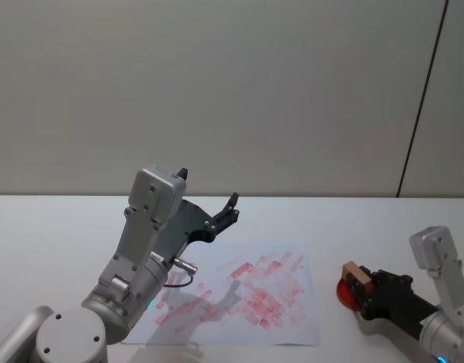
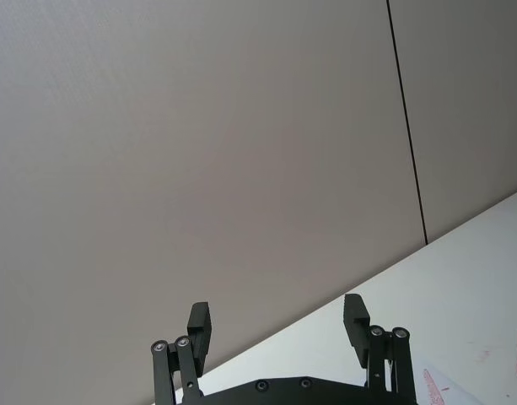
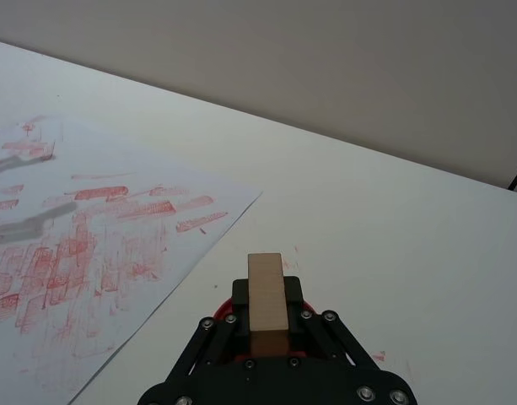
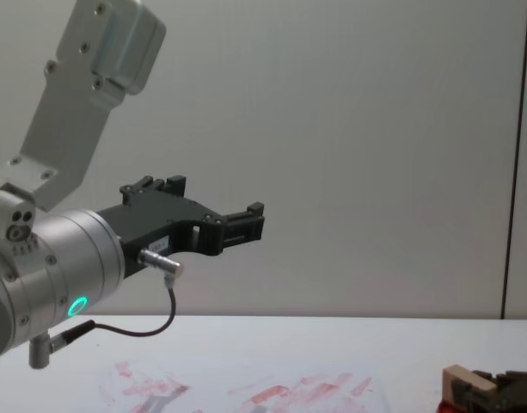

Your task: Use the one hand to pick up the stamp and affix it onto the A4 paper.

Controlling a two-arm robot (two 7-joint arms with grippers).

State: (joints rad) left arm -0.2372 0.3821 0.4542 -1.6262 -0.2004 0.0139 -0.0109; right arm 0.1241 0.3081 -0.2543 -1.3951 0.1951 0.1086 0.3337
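The right gripper [image 1: 358, 281] sits low toward the counter's [image 1: 50, 227] right edge. Its jaws are clamped on the stamp [image 3: 266, 295], which stands over the red ink pad [image 1: 342, 292], near the right edge of the A4 paper [image 1: 301, 321]. The left gripper [image 2: 277, 316] hangs raised above the paper's left part, jaws spread wide and holding nothing.

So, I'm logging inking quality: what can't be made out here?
Stamp underside: right wrist view, hidden by the right hand.
Ink pad: head view, mostly behind that hand; whether the stamp touches it is unclear.
A4 paper near part: chest view, cut off by the bottom edge.
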